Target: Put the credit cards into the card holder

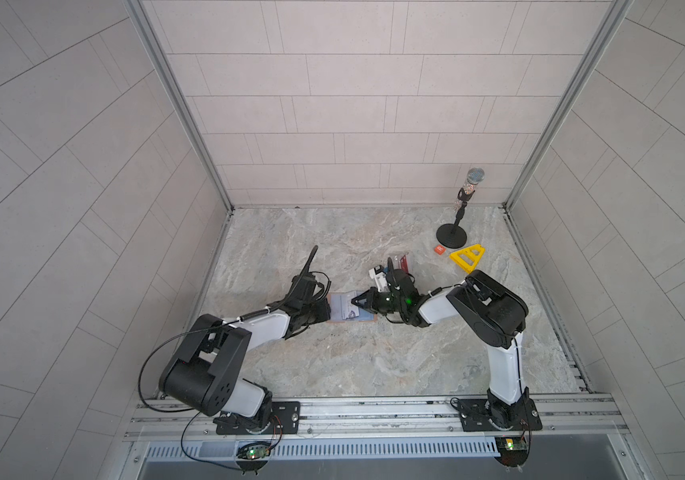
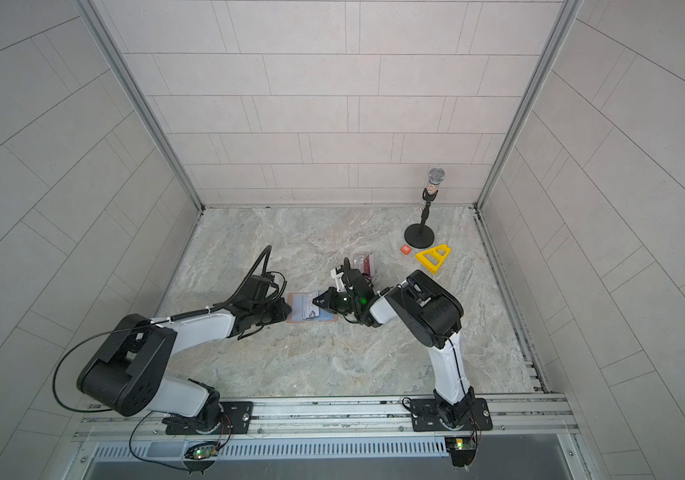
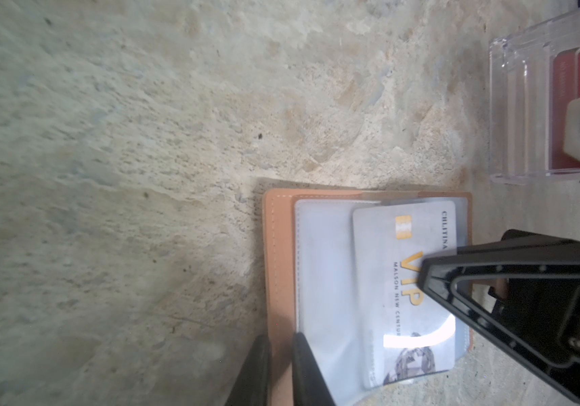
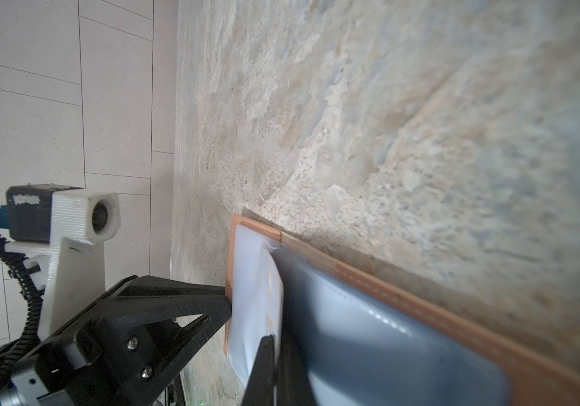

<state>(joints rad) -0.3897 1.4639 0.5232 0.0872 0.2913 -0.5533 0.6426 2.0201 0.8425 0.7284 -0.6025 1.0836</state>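
Within the card holder (image 3: 281,267), pinched by the left hand (image 3: 279,351), the right hand (image 3: 425,277) held a VIP card (image 3: 380,281); red cards (image 3: 562,88) lay outside it.

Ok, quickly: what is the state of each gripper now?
Left gripper: jaws closed on the edge of the card holder.
Right gripper: jaws closed on the edge of the whitish card.

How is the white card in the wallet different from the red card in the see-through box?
The pale card is whitish with gold VIP letters; the red card is dark red. The pale card is held tilted at the open card holder; the red card sits in the clear box. Both are thin rectangles.
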